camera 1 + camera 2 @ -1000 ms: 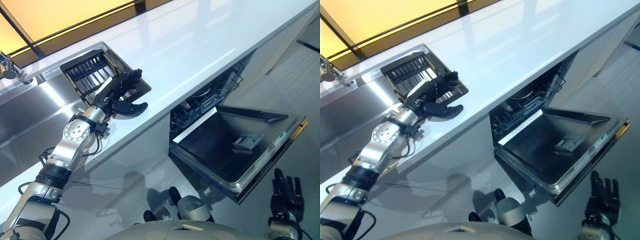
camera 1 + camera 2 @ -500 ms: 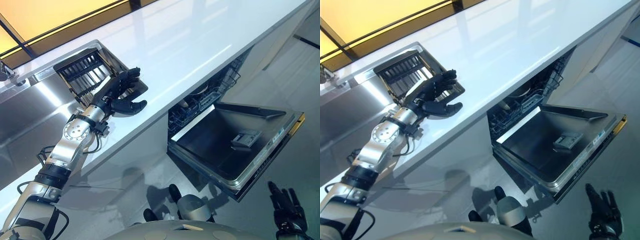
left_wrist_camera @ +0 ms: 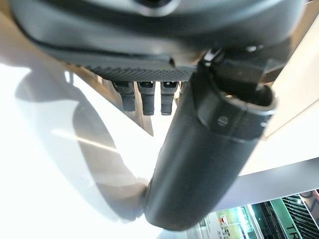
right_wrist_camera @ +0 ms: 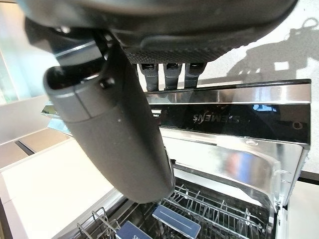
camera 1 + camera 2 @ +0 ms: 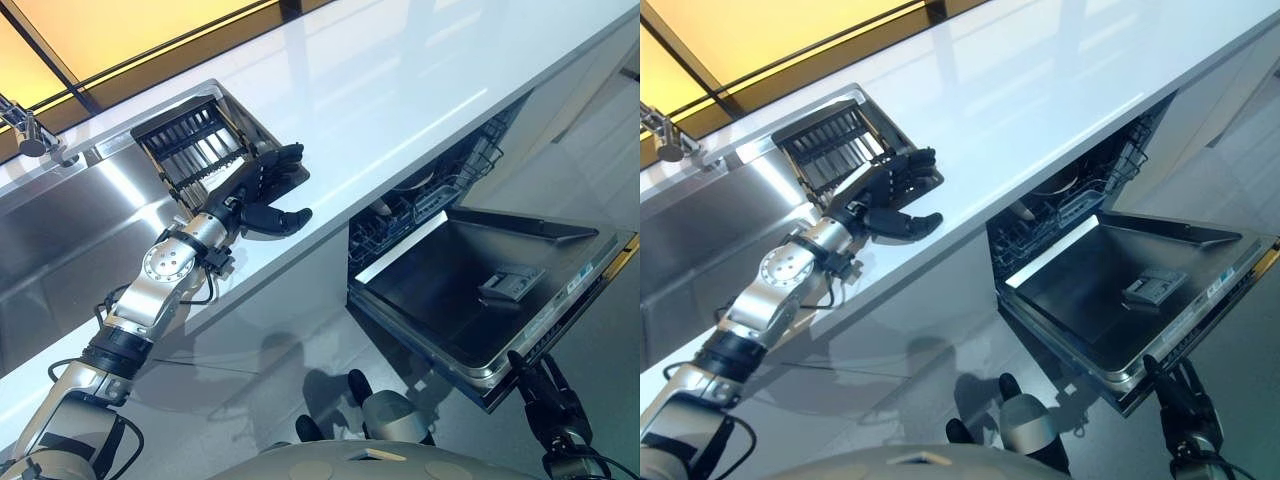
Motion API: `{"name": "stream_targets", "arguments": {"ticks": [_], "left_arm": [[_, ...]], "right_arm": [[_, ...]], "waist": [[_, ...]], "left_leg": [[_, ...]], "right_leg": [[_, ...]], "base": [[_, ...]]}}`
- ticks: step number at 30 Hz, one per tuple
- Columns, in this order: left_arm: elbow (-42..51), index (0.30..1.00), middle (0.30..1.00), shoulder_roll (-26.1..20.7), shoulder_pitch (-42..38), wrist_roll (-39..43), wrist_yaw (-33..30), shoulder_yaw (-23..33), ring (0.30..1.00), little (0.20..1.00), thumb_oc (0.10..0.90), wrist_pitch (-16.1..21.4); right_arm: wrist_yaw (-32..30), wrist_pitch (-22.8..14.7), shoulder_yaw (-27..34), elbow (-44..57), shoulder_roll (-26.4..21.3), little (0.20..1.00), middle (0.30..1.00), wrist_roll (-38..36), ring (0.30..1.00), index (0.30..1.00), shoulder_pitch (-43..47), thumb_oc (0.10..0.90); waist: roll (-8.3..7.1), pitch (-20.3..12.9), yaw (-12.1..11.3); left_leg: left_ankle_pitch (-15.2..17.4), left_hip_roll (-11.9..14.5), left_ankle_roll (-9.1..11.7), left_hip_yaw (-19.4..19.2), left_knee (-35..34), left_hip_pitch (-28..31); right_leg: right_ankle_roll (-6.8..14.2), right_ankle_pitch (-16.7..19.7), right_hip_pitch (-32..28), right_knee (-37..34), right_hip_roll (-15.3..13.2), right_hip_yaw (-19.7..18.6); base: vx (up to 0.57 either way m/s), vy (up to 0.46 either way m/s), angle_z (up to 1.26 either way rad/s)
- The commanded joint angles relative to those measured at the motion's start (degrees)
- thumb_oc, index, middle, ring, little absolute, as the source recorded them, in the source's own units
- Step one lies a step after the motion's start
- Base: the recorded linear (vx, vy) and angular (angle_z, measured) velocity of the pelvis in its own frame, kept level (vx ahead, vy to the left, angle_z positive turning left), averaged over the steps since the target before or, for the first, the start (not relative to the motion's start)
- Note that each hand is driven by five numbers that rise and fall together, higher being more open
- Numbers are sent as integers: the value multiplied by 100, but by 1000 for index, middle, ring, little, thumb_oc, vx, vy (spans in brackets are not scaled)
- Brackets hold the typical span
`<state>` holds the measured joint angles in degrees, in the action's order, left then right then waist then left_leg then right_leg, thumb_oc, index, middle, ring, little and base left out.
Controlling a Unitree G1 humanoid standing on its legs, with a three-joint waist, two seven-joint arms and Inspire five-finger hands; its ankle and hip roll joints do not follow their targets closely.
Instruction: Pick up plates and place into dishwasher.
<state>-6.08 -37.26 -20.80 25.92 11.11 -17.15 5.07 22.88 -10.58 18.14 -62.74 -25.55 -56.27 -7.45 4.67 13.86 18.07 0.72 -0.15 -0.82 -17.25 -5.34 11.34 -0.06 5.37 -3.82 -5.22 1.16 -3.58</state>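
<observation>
My left hand (image 5: 262, 188) hovers open above the white counter (image 5: 400, 70), its fingers reaching the corner of the dark ribbed dish rack (image 5: 190, 150) set in the sink. It holds nothing; its thumb (image 3: 209, 159) and straight fingers (image 3: 144, 97) show over bare counter. The dishwasher door (image 5: 470, 290) lies folded down, and a pale dish (image 5: 1072, 184) shows in the wire rack (image 5: 430, 190) inside. Low beside the door's front edge, my right hand (image 5: 545, 398) is open and empty. Past its thumb (image 4: 114, 134), the right wrist view shows the door edge (image 4: 224, 117).
A steel sink (image 5: 60, 230) lies left of the dish rack, with a tap (image 5: 30, 130) at its far corner. The open door juts out over the grey floor (image 5: 280, 370). A detergent compartment (image 5: 510, 283) sits in the door's inner face.
The whole picture has shifted, so the camera moved. My right hand has come closer to the door's front corner. My left hand stays by the dish rack.
</observation>
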Motion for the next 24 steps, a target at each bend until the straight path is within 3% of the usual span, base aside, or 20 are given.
{"name": "stream_targets", "arguments": {"ticks": [1,6,12,18,24], "left_arm": [[530,900,900,46,-645,137,42,160,900,900,800,378],[428,900,900,75,-482,95,290,243,900,900,800,560],[237,900,900,171,-451,26,317,174,900,900,800,780],[150,900,900,209,-476,46,370,73,900,900,800,855],[136,900,900,168,-613,136,318,-7,900,900,800,837]], "right_arm": [[1361,446,-1053,557,128,900,900,380,900,900,540,800],[1835,774,-1584,1801,197,900,900,66,900,900,577,800],[2311,1244,-1844,2471,189,900,900,-446,900,900,972,800],[2167,1338,-1911,2844,238,900,900,-1062,900,900,1464,800],[1741,1246,-1958,3003,233,900,900,-1069,900,900,1978,800]], "waist": [[-55,-478,-332],[-105,-487,-402],[-135,-495,-512],[-92,-508,-633],[-29,-540,-714]], "left_leg": [[595,14,-74,386,605,-218],[545,30,-62,427,566,-213],[537,38,-58,439,549,-204],[539,54,-40,440,563,-176],[516,62,-20,449,520,-132]], "right_leg": [[550,-471,121,479,-73,266],[536,-482,95,479,-75,321],[553,-509,67,478,-84,313],[547,-537,-17,461,-91,319],[530,-570,-93,433,-90,351]], "base": [[-8,-27,5],[-9,-18,5],[-4,1,-7],[-2,6,-16],[0,4,-3]]}}
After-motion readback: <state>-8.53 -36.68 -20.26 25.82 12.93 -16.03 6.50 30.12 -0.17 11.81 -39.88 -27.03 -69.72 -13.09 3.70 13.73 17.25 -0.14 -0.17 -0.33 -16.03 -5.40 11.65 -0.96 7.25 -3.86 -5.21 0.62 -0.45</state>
